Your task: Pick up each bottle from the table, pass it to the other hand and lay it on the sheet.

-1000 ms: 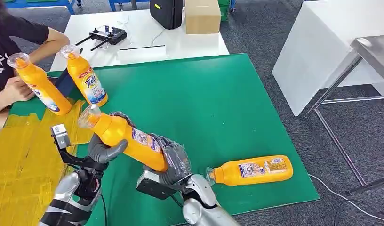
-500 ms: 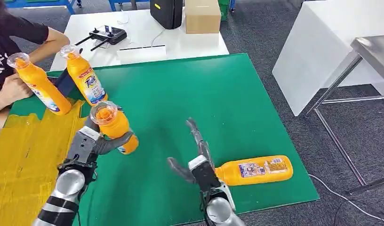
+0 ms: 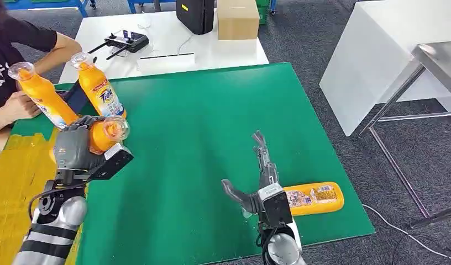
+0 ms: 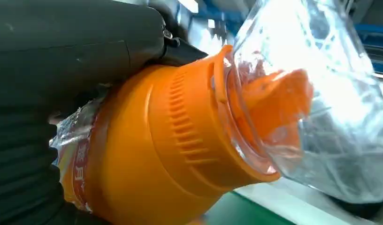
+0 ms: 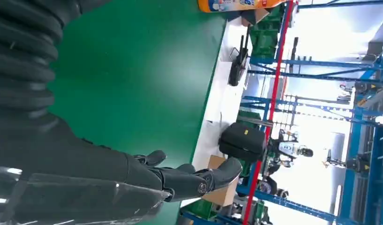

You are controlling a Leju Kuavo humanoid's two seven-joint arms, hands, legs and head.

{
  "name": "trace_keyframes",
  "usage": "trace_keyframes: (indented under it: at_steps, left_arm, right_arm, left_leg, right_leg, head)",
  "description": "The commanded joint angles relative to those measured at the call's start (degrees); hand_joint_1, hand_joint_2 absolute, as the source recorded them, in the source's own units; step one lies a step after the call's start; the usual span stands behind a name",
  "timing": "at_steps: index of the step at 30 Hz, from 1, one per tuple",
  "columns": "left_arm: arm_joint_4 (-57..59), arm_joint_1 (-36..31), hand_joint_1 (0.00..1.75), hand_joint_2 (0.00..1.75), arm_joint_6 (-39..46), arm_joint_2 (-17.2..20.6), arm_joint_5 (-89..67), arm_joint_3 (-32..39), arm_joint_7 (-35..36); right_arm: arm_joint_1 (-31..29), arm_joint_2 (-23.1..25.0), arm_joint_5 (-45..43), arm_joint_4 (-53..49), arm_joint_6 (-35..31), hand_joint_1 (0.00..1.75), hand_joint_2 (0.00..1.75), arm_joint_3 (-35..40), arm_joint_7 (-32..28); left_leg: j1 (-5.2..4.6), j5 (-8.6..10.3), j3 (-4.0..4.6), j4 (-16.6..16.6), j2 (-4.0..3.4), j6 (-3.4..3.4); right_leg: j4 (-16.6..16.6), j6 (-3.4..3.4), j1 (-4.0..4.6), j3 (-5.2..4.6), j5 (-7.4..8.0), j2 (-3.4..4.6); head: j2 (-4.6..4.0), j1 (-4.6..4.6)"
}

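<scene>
My left hand grips an orange detergent bottle with a clear cap, held in the air at the left edge of the green mat, by the yellow sheet. The left wrist view shows that bottle close up in my left hand. My right hand is open with fingers spread over the mat, just left of a bottle lying on its side. In the right wrist view the fingers hold nothing. Two more orange bottles stand at the mat's far left.
A person sits at the far left with a hand beside the leftmost standing bottle. A white table behind the mat carries a remote controller, a black case and a cardboard box. A steel table stands to the right.
The bottle held by both hands passed to my left hand alone, which swung it left toward the yellow sheet. My right hand let go, opened and moved right toward the lying bottle.
</scene>
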State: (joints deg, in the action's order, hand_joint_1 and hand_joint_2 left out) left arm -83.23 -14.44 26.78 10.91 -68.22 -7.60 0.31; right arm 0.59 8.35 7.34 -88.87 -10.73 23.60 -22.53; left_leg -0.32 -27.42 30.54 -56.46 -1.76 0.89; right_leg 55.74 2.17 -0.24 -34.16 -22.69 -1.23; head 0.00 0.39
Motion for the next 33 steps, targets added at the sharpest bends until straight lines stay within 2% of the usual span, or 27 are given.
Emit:
trace_keyframes:
  at_steps: [1, 5, 10, 15, 22, 23, 24, 33]
  left_arm:
    - [11.33, -4.84, 1.75, 1.75, -1.77, 6.0, -14.68, -0.11, 4.08]
    - [19.2, -6.91, 1.75, 1.75, -3.54, 6.25, -17.6, -1.25, 5.03]
    - [21.17, -7.31, 1.75, 1.75, -3.82, 6.01, -18.01, -1.63, 5.42]
    - [31.23, -10.28, 1.75, 1.75, -6.6, 6.82, -20.3, -3.44, 6.55]
    - [42.37, -13.23, 1.75, 1.75, -6.36, 5.06, -20.37, -4.41, 6.08]
    - [44.11, -13.75, 0.12, 1.75, -5.49, 4.77, -20.76, -4.5, 6.74]
    - [45.07, -13.93, 0.0, 1.75, -5.16, 4.55, -21.0, -4.46, 7.29]
    - [46.53, -14.43, 0.0, 1.75, -4.93, 3.81, -19.74, -3.56, 6.72]
  right_arm:
    - [-1.31, -1.89, 1.48, -0.94, 0.08, 0.0, 1.75, -1.16, -0.55]
    - [-1.78, -2.08, 2.62, -0.33, -0.53, 0.0, 1.75, -1.17, 0.6]
    - [-1.77, -2.14, 2.85, -0.23, -0.54, 0.0, 1.75, -1.2, 0.78]
    - [-2.5, -2.32, 4.2, 0.67, -0.41, 0.0, 1.75, -0.89, 1.58]
    - [-3.71, -2.01, 4.41, 2.21, -0.07, 0.0, 1.75, -0.52, 1.92]
    - [-3.71, -2.07, 4.52, 2.23, -0.03, 0.0, 1.75, -0.36, 2.02]
    - [-3.74, -2.15, 4.65, 2.31, 0.0, 0.0, 1.75, -0.24, 2.1]
    - [-3.67, -2.2, 4.65, 2.24, -0.07, 0.0, 1.75, -0.27, 2.1]
  left_leg:
    - [0.1, -0.04, -0.13, -0.02, 0.18, -0.08]
    - [0.04, 0.01, -0.13, 0.05, 0.14, -0.06]
    - [0.08, -0.03, -0.14, 0.0, 0.18, -0.07]
    - [0.09, -0.04, -0.22, 0.03, 0.25, -0.09]
    - [0.05, 0.01, -0.15, 0.05, 0.21, -0.07]
    - [0.08, 0.0, -0.16, 0.03, 0.23, -0.08]
    - [0.06, 0.0, -0.15, 0.04, 0.18, -0.07]
    - [0.02, 0.02, -0.13, 0.05, 0.15, -0.05]
  right_leg:
    - [-0.03, -0.04, 0.07, 0.17, -0.04, 0.04]
    - [-0.04, -0.03, 0.01, 0.16, -0.02, 0.01]
    - [-0.03, -0.03, 0.05, 0.18, -0.05, 0.01]
    - [-0.06, -0.03, 0.05, 0.29, -0.07, 0.0]
    - [-0.05, -0.03, 0.02, 0.21, -0.03, -0.03]
    - [-0.06, -0.04, 0.05, 0.23, -0.03, -0.02]
    - [-0.06, -0.02, 0.03, 0.21, -0.03, 0.0]
    - [-0.05, -0.02, -0.01, 0.19, 0.0, -0.01]
  head:
    - [0.0, 0.0]
    - [0.0, 0.0]
    - [0.02, 0.0]
    - [0.0, 0.02]
    - [0.0, 0.0]
    - [0.0, 0.02]
    - [0.0, -0.02]
    - [0.0, 0.0]
